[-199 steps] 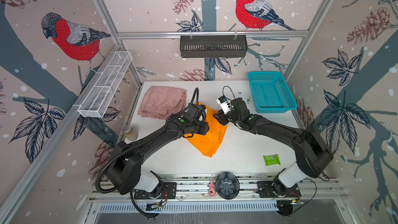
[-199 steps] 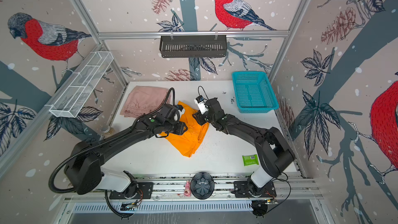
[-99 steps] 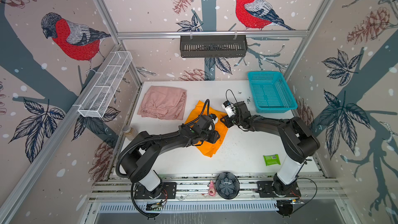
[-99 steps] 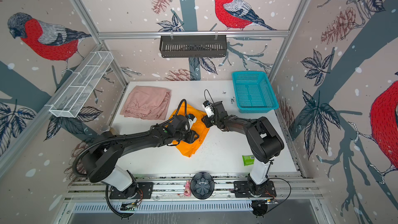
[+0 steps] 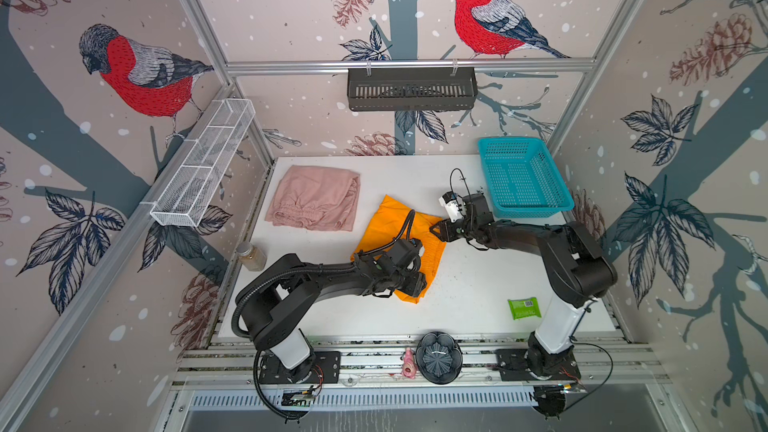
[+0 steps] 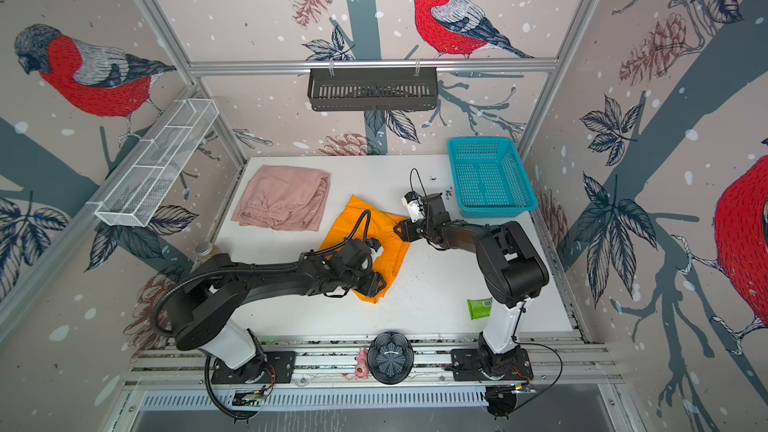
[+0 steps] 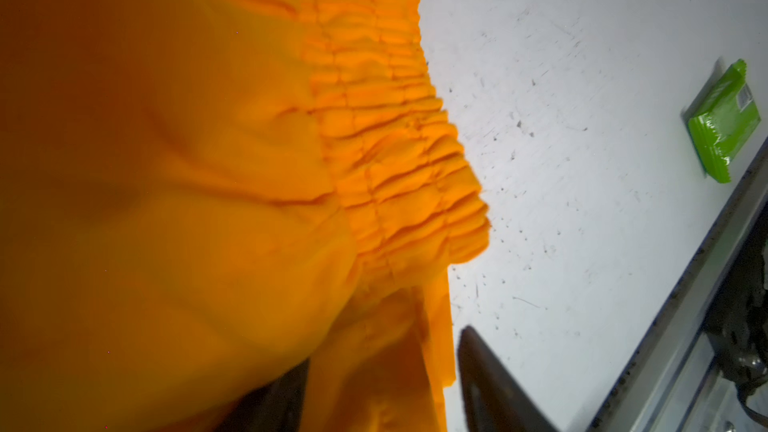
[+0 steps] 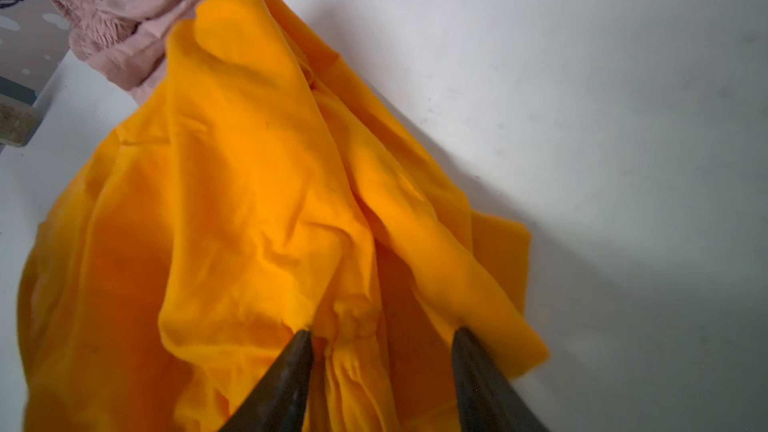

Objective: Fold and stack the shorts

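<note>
Shorts count: two pairs are lying on the white table point(image 5: 478, 284), one pink and one orange, not stacked.
Jar: one small jar point(image 5: 251, 255) is standing at the table's left edge.
Pink shorts point(image 5: 316, 199): one pair is lying folded at the far left of the table, with its gathered waistband facing the near side.
Orange shorts point(image 5: 382, 226): one pair is lying rumpled in the middle, just beside the pink pair, under both grippers.
Left gripper point(image 7: 386, 347): it is hovering over the near end of the orange pair, jaws spread apart, with cloth draping loosely between them and nothing pinched.
Right gripper point(image 8: 382, 331): it is sitting at the far right edge of the orange pair, jaws parted, with bunched cloth lying slack between the two fingertips.
Basket: one teal basket point(image 5: 523, 176) is sitting at the far right corner.
Packet: one green packet point(image 5: 523, 308) is lying near the right front edge, well apart from both pairs of shorts.
</note>
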Action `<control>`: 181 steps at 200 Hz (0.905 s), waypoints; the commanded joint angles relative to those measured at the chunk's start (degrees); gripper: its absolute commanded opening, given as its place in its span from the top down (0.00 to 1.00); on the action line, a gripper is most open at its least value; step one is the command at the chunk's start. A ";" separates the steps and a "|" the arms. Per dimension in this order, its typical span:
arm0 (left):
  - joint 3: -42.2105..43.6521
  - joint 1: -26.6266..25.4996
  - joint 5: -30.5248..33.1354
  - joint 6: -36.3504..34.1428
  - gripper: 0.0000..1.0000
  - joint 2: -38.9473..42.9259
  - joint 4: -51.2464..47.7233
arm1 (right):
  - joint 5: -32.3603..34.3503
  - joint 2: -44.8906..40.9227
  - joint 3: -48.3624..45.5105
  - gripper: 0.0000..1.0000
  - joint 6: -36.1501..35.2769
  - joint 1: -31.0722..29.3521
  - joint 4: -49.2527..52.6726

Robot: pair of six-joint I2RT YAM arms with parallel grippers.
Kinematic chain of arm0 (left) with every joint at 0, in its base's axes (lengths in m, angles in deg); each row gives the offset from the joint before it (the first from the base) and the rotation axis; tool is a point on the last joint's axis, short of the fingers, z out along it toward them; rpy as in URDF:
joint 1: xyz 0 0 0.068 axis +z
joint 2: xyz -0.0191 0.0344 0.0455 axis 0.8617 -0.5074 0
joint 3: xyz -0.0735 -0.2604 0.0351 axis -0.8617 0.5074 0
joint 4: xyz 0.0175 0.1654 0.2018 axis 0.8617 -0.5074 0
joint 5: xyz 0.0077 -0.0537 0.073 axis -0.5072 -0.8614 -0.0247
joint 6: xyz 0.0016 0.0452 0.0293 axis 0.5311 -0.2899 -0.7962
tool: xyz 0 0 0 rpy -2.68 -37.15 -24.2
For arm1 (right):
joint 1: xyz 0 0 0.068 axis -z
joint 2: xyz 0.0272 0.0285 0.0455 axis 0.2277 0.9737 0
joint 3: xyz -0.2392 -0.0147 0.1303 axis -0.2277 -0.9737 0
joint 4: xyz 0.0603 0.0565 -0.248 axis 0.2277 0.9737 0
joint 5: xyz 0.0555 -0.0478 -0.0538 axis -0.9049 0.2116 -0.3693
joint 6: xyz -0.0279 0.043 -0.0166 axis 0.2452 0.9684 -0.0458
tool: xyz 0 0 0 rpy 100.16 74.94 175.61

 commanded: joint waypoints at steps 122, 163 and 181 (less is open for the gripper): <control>18.36 24.12 8.69 14.64 0.03 30.49 -2.86 | 0.58 19.19 33.10 0.16 -12.33 -8.53 12.97; 23.77 26.45 5.16 14.51 0.04 32.05 4.49 | -1.77 23.12 31.30 0.46 -8.51 -6.10 8.26; 24.27 26.45 4.01 14.06 0.04 28.98 7.19 | -2.71 21.37 26.52 0.61 -5.28 -4.10 3.47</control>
